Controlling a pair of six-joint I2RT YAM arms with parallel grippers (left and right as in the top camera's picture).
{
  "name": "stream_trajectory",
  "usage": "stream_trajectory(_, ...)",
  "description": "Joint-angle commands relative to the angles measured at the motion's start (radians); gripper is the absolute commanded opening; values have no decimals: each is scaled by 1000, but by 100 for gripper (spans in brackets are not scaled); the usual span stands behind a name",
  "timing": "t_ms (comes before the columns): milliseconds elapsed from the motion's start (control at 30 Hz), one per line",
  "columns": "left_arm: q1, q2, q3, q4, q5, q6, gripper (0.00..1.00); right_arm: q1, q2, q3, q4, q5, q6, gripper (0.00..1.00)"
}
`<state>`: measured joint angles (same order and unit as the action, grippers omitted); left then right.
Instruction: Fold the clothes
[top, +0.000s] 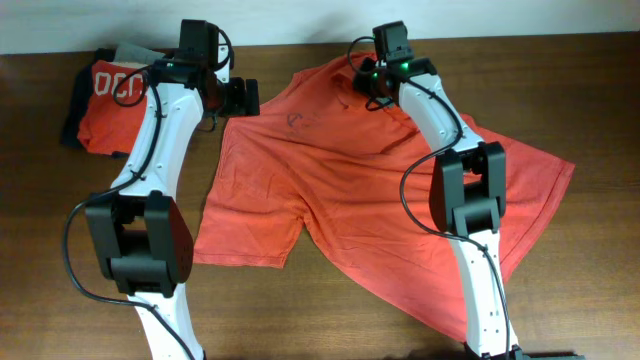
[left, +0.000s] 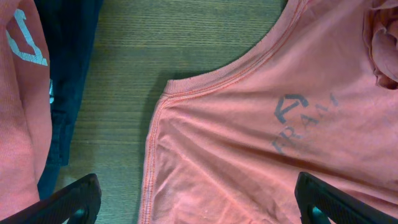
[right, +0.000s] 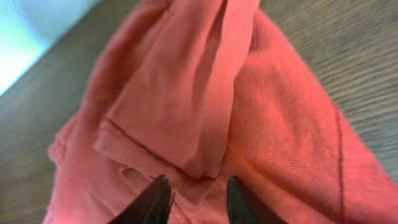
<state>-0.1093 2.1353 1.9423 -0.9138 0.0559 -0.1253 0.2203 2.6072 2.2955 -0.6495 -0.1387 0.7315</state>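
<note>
The clothes, a coral-red T-shirt (top: 380, 190), lie spread and rumpled across the table, the dark chest logo (left: 301, 121) facing up. My left gripper (top: 240, 95) hovers wide open at the shirt's back left, one finger (left: 68, 202) over bare wood, the other finger (left: 336, 202) over fabric, a stitched seam (left: 152, 155) between them. My right gripper (top: 372, 85) is at the shirt's far edge. In the right wrist view its jaws (right: 198, 199) stand partly open astride a bunched, hemmed fold (right: 180, 112) that lies loose between them.
A folded red garment with white lettering (top: 115, 95) rests on a dark navy one (left: 68, 74) at the back left, close to my left gripper. The table's far edge meets a white wall (top: 300, 15). Bare wood (top: 300, 310) shows along the front.
</note>
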Motion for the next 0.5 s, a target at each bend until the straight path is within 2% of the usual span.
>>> stream_trajectory(0,5,-11,7,0,10,-2,99,24,20,-9,6,20,19,38)
stream_trajectory(367,5,-11,7,0,11,-2,99,29,24,-9,24,46,63,38)
stream_trajectory(467,5,-11,7,0,10,-2,99,29,24,-9,27,74,59,29)
